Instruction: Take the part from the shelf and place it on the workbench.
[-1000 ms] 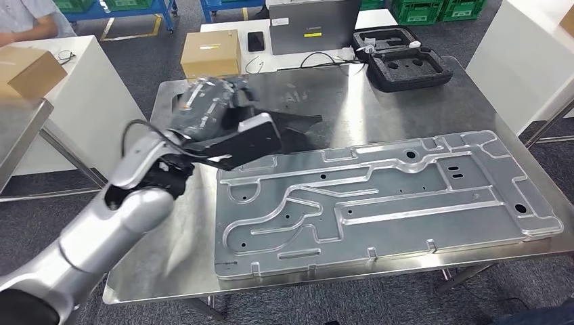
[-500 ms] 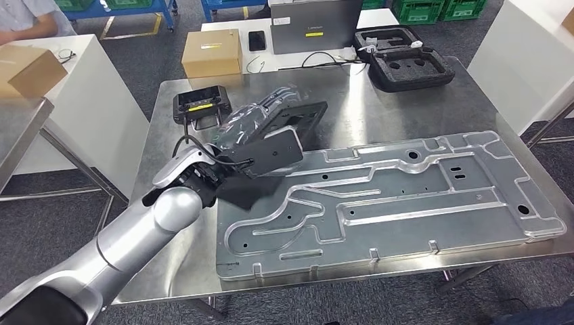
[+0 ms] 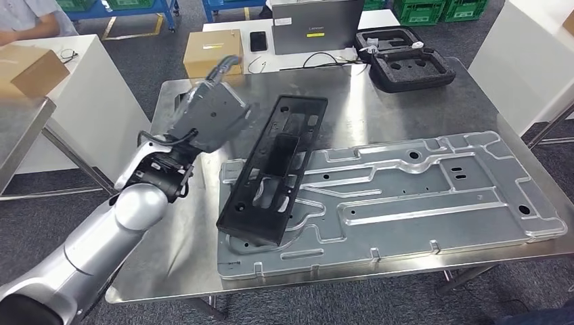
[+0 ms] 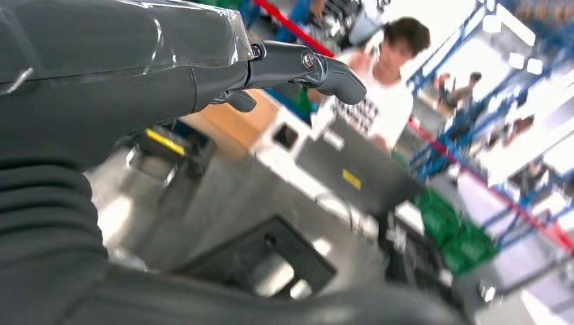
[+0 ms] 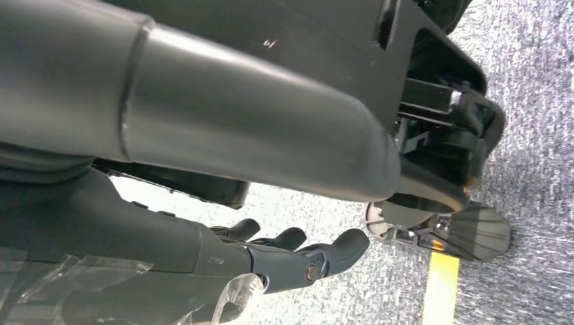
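Note:
The long black frame-shaped part [image 3: 274,172] lies flat on the steel workbench [image 3: 379,112], its near end resting on the big grey metal plate [image 3: 420,196]. My left hand [image 3: 210,115] hovers up and to the left of the part, apart from it, fingers spread and holding nothing. In the left wrist view the fingers [image 4: 298,68] stretch out straight above the black part [image 4: 264,264]. The right hand [image 5: 291,254] hangs beside my body over the grey floor, fingers loosely apart with nothing in them.
A black foam tray [image 3: 406,64] sits at the bench's far right corner. Behind the bench stand a cardboard box [image 3: 211,51] and a grey case [image 3: 315,27]. A white table [image 3: 88,81] is to the left, with a person [image 3: 27,20] beyond it.
The left hand has let go of the black part, which now lies flat on the bench and plate. The hand has risen and drawn back to the left.

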Controlling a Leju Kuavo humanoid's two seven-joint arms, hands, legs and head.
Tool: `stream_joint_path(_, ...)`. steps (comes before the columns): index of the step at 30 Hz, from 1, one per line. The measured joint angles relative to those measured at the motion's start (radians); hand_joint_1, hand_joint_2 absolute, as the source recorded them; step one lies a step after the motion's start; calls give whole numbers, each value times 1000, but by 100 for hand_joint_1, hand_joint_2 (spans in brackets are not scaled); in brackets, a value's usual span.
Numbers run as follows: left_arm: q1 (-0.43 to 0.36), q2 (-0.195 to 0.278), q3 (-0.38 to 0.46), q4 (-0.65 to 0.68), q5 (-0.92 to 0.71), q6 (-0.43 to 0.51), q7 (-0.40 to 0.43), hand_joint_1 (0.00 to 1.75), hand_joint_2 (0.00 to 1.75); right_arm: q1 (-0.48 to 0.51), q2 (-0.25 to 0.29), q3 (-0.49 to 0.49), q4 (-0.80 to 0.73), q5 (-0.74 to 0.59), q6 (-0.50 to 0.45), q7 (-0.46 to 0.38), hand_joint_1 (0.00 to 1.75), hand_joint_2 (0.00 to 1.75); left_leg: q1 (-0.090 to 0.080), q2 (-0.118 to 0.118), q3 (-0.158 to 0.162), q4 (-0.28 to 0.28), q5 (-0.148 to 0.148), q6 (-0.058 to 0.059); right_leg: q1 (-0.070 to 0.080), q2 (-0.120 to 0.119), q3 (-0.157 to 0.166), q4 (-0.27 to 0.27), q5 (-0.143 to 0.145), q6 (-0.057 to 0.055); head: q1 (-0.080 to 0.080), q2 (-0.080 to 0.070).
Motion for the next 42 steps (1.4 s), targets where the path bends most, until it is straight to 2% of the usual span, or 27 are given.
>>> stream_joint_path(2, 1, 21, 19, -33, -5, 38, 6, 0, 0, 3, -3, 0, 0, -2, -4, -1, 0, 0, 5, 0, 11, -22, 21, 7, 4, 0, 6, -10, 4, 9, 0, 0)
stream_joint_path(4, 4, 35, 39, -61, -10, 72, 12, 0, 0, 5, -7, 0, 1, -2, -6, -1, 0, 0, 15, 2, 24, -51, 43, 10, 7, -2, -7, 30, -36, 19, 2, 0)
stream_joint_path(6, 13, 48, 54, -85, -11, 94, 14, 0, 0, 8, -12, 0, 1, -2, -7, 0, 0, 0, 22, 3, 25, -59, 50, 10, 1, -5, -53, 161, -115, 30, 4, 0)
stream_joint_path(7, 20, 54, 59, -96, -12, 101, 13, 0, 0, 8, -15, 0, 1, -1, -8, 1, 0, 0, 24, 3, 23, -58, 51, 9, -3, -6, -75, 228, -144, 36, 4, 0)
stream_joint_path(8, 27, 61, 63, -107, -14, 109, 12, 0, 0, 9, -18, 0, 2, -1, -8, 2, 0, 0, 27, 3, 21, -56, 51, 7, -8, -7, -84, 268, -157, 43, 4, 0)
stream_joint_path(9, 32, 67, 68, -118, -17, 116, 12, 0, 0, 9, -20, -1, 2, -1, -9, 2, 0, 0, 32, 3, 19, -53, 51, 4, -13, -8, -75, 270, -150, 51, 4, 0)
stream_joint_path(10, 35, 72, 74, -128, -22, 124, 12, 0, 0, 9, -23, -1, 2, -1, -10, 2, 0, 0, 38, 2, 15, -46, 49, -2, -19, -9, -44, 227, -126, 60, 4, 0)
stream_joint_path(12, 38, 83, 86, -151, -32, 138, 12, 0, 0, 10, -25, 0, 1, -1, -11, 2, 0, 0, 49, -1, 2, -24, 39, -22, -30, -10, 39, 88, -80, 81, 6, 0)
stream_joint_path(13, 39, 87, 92, -162, -36, 142, 12, 0, 0, 11, -25, 0, 1, -1, -12, 2, 0, 0, 50, -3, -6, -11, 34, -32, -32, -7, 64, 44, -68, 82, 8, 0)
stream_joint_path(14, 41, 92, 97, -174, -40, 145, 11, 0, 0, 12, -25, 0, 1, -1, -12, 2, 0, 0, 49, -6, -15, 2, 30, -40, -33, -4, 73, 24, -71, 77, 10, 0)
stream_joint_path(17, 49, 110, 110, -207, -47, 153, 10, 0, 0, 13, -30, -1, 2, -2, -12, 1, 0, 0, 50, -8, -37, 22, 26, -52, -30, 0, 49, 42, -80, 38, 10, 0)
stream_joint_path(18, 53, 117, 114, -218, -49, 156, 10, 0, 0, 12, -30, -1, 2, -2, -13, 0, 0, 0, 51, -6, -47, 40, 11, -53, -29, -1, 41, 46, -77, 27, 9, 0)
stream_joint_path(20, 60, 128, 122, -239, -52, 159, 10, 0, 0, 13, -32, -1, 2, -3, -14, 2, 0, 0, 49, -1, -87, 138, -56, -52, -25, -3, 30, 45, -70, 10, 7, 0)
stream_joint_path(22, 68, 138, 131, -257, -55, 161, 10, 0, 0, 14, -35, -1, 2, -2, -15, 6, 0, 0, 41, 1, -143, 285, -131, -46, -15, -6, 19, 45, -62, -2, 6, 0)
stream_joint_path(23, 73, 143, 134, -264, -57, 161, 10, 0, 0, 14, -37, -1, 2, -2, -16, 8, 0, 0, 35, 1, -158, 333, -148, -40, -9, -7, 14, 45, -58, -7, 5, 0)
stream_joint_path(24, 79, 147, 136, -271, -57, 162, 10, 0, 0, 14, -39, -1, 2, -1, -17, 9, 0, 0, 27, 1, -156, 346, -148, -30, -1, -8, 9, 45, -53, -12, 5, 0)
stream_joint_path(25, 84, 150, 138, -278, -58, 162, 10, 0, 0, 13, -41, -1, 2, -2, -19, 10, 0, 0, 18, 1, -133, 313, -129, -16, 7, -8, 5, 45, -49, -15, 5, 0)
stream_joint_path(28, 93, 159, 153, -302, -58, 172, 8, 0, 0, 9, -46, -1, 2, -4, -31, 15, 0, 0, -19, 6, -10, 100, -54, 44, 22, -6, -5, 42, -33, -23, 6, 0)
stream_joint_path(30, 97, 165, 167, -317, -56, 180, 4, 0, 0, 6, -54, -1, 1, -4, -38, 21, 0, 0, -35, 11, 22, 33, -32, 55, 18, -7, -7, 37, -20, -22, 7, 0)
stream_joint_path(32, 106, 173, 179, -328, -52, 186, 0, 0, 0, 3, -65, -1, 2, -2, -44, 25, 0, 0, -35, 12, 23, 11, -10, 49, 17, -9, -9, 29, -8, -15, 6, 0)
stream_joint_path(34, 116, 179, 187, -338, -46, 191, -2, 0, 0, -2, -77, -1, 2, -2, -52, 27, 0, 0, -25, 14, 22, -15, 14, 46, 20, -8, -21, 43, -31, -5, 5, 0)
stream_joint_path(35, 122, 181, 192, -343, -43, 194, -3, 0, 0, -3, -85, -1, 2, -3, -56, 27, 0, 0, -18, 16, 17, -25, 28, 43, 20, -8, -35, 82, -69, 1, 6, 0)
stream_joint_path(37, 139, 187, 202, -350, -35, 197, -3, 0, 0, -5, -98, -1, 2, -3, -67, 32, 0, 0, -11, 16, -2, -26, 46, 39, 12, -9, -72, 208, -157, 13, 9, 0)
stream_joint_path(38, 150, 191, 208, -354, -32, 197, -3, 0, 0, -5, -107, -1, 2, -1, -73, 35, 0, 0, -6, 16, -13, -24, 54, 34, 6, -10, -85, 270, -186, 21, 10, 0)
stream_joint_path(39, 160, 195, 212, -358, -29, 197, -3, 0, 0, -6, -116, -1, 2, 0, -78, 38, 0, 0, -2, 16, -24, -22, 60, 28, 0, -10, -83, 298, -189, 29, 11, 0)
stream_joint_path(40, 169, 200, 216, -362, -26, 197, -3, 0, 0, -7, -126, -1, 2, 2, -82, 40, 0, 0, 3, 16, -34, -18, 66, 23, -6, -11, -66, 295, -177, 37, 11, 0)
stream_joint_path(42, 186, 213, 230, -373, -25, 198, -2, 0, 0, -11, -147, -1, 2, 1, -90, 41, 0, 0, 15, 16, -57, 1, 71, 10, -19, -12, 23, 170, -131, 59, 11, 0)
